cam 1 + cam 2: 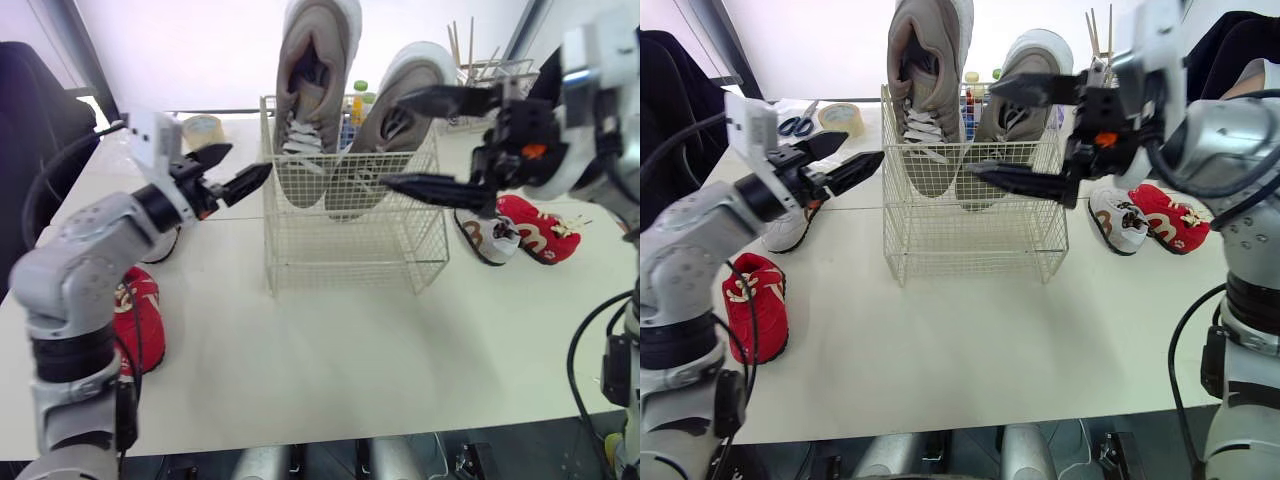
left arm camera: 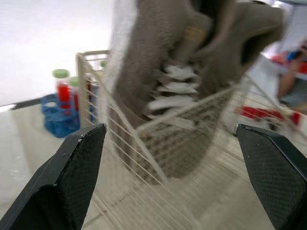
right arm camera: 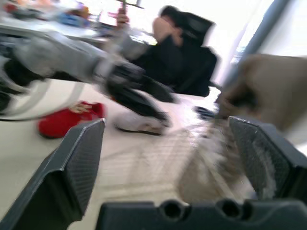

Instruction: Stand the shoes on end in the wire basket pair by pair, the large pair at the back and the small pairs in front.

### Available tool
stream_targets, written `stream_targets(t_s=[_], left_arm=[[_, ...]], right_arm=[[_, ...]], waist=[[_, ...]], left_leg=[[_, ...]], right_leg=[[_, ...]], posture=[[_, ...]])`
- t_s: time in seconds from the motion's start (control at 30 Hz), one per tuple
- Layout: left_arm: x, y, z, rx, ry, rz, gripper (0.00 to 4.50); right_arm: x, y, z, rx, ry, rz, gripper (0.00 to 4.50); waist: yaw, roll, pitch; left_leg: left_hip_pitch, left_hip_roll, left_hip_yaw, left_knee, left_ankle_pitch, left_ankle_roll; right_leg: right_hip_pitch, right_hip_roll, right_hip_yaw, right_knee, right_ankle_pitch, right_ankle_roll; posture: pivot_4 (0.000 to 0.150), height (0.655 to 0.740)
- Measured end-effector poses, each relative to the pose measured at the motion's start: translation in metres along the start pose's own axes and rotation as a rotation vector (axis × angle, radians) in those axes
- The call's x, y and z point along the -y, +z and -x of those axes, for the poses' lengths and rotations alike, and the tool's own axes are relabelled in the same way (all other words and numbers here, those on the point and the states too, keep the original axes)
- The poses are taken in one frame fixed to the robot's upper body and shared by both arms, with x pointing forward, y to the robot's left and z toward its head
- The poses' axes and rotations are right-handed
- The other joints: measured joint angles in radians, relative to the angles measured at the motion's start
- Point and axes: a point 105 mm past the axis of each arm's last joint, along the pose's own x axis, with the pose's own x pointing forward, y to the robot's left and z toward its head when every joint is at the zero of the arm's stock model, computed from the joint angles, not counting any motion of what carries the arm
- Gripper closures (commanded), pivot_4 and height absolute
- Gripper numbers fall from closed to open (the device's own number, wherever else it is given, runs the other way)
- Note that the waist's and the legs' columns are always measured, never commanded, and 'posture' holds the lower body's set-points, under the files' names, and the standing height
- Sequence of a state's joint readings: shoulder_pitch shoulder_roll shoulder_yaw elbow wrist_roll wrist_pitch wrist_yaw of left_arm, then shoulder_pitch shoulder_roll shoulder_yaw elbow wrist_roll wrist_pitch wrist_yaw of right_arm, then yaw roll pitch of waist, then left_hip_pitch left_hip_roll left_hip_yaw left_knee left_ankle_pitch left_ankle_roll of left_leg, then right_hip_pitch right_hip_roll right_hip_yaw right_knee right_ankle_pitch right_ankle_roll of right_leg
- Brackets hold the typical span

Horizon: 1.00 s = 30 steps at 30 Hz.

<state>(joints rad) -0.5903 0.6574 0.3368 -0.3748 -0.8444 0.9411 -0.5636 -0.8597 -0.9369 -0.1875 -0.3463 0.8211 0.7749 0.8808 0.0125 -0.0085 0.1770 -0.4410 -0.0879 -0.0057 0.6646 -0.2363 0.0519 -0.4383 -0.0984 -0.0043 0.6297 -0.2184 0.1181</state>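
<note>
Basket: the white wire basket (image 1: 350, 245) stands mid-table; its front half is empty.
Large pair: 2 tall grey-beige suede sneakers, left (image 1: 310, 100) and right (image 1: 395, 120), stand toe-down at the back of the basket. The right one leans. The back position is judged to leave the lower front free for short shoes.
Small shoes: 4 lie on the table outside the basket. A small red shoe (image 1: 140, 320) and a small white shoe (image 1: 788, 228) lie on the robot's left. A white shoe with brown trim (image 1: 490, 235) and a second red shoe (image 1: 535, 232) lie on its right.
Left gripper (image 1: 232, 172): fingers spread, holding nothing, just beside the basket's left wall.
Right gripper (image 1: 395, 142): fingers wide apart and empty, in front of the right sneaker near the rim. Contact cannot be told.
Stage: the large pair appears placed; 2 small pairs are not yet loaded.
Next need: each side holds 1 red and 1 white, so matching a pair likely calls for both arms.
</note>
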Motion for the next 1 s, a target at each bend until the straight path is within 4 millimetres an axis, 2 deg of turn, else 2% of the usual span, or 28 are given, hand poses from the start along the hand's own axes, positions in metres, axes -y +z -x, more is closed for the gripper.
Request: stream_targets(t_s=[0.17, 0.23, 0.33, 0.47, 0.6, 0.7, 0.9, 1.0], left_arm=[[0.017, 0.002, 0.014, -0.031, -0.143, 0.029, 0.04], [0.023, 0.004, 0.017, -0.037, -0.194, 0.046, 0.04], [0.03, 0.007, 0.02, -0.034, -0.253, 0.059, 0.04], [0.033, 0.006, 0.019, -0.037, -0.277, 0.066, 0.04], [0.034, 0.004, 0.017, -0.038, -0.284, 0.069, 0.04], [0.036, -0.008, 0.017, -0.065, -0.289, 0.091, 0.04], [0.035, -0.013, 0.013, -0.073, -0.278, 0.062, 0.04], [0.035, -0.018, 0.014, -0.085, -0.278, 0.075, 0.04]], right_arm=[[0.023, -0.023, 0.021, -0.109, -0.203, -0.057, 0.0], [0.029, -0.04, 0.032, -0.188, -0.288, -0.1, 0.0], [0.038, -0.078, 0.055, -0.343, -0.467, -0.198, 0.0], [0.043, -0.098, 0.07, -0.428, -0.586, -0.231, 0.0], [0.039, -0.122, 0.078, -0.475, -0.648, -0.295, 0.0], [0.032, -0.136, 0.083, -0.526, -0.656, -0.336, 0.0], [0.033, -0.143, 0.088, -0.561, -0.693, -0.324, 0.0], [0.023, -0.167, 0.104, -0.675, -0.712, -0.324, 0.0]], waist=[[0.0, 0.0, 0.0], [0.001, 0.0, 0.0], [0.0, 0.0, 0.0], [0.0, 0.001, 0.0], [0.0, 0.001, 0.0], [0.001, 0.001, 0.0], [0.002, 0.001, 0.0], [0.001, 0.001, 0.0]], left_leg=[[0.0, 0.0, 0.0, 0.0, -0.001, 0.001], [0.0, 0.0, 0.0, 0.0, -0.001, 0.001], [0.0, 0.0, 0.0, 0.0, -0.001, 0.0], [0.0, 0.0, 0.0, -0.001, 0.0, 0.001], [0.0, 0.0, 0.0, -0.001, 0.001, 0.002], [0.0, 0.0, 0.0, -0.001, 0.0, 0.002], [0.0, 0.0, 0.0, -0.001, -0.001, 0.003], [0.0, 0.0, 0.0, -0.001, -0.001, 0.003]], right_leg=[[0.0, 0.0, 0.0, 0.0, -0.002, -0.003], [0.0, 0.0, 0.0, 0.0, -0.002, -0.003], [0.0, 0.0, 0.001, 0.0, -0.002, -0.003], [0.0, 0.0, 0.001, 0.0, -0.002, -0.003], [0.0, 0.0, 0.001, 0.0, -0.002, -0.003], [0.0, 0.0, 0.001, 0.0, -0.002, -0.003], [0.0, 0.0, 0.001, -0.001, -0.002, -0.003], [0.001, 0.0, 0.001, -0.002, -0.002, -0.004]], posture=[[0.15, 0.74], [0.15, 0.74], [0.15, 0.74], [0.15, 0.74], [0.15, 0.74], [0.15, 0.74], [0.15, 0.74], [0.15, 0.74]])
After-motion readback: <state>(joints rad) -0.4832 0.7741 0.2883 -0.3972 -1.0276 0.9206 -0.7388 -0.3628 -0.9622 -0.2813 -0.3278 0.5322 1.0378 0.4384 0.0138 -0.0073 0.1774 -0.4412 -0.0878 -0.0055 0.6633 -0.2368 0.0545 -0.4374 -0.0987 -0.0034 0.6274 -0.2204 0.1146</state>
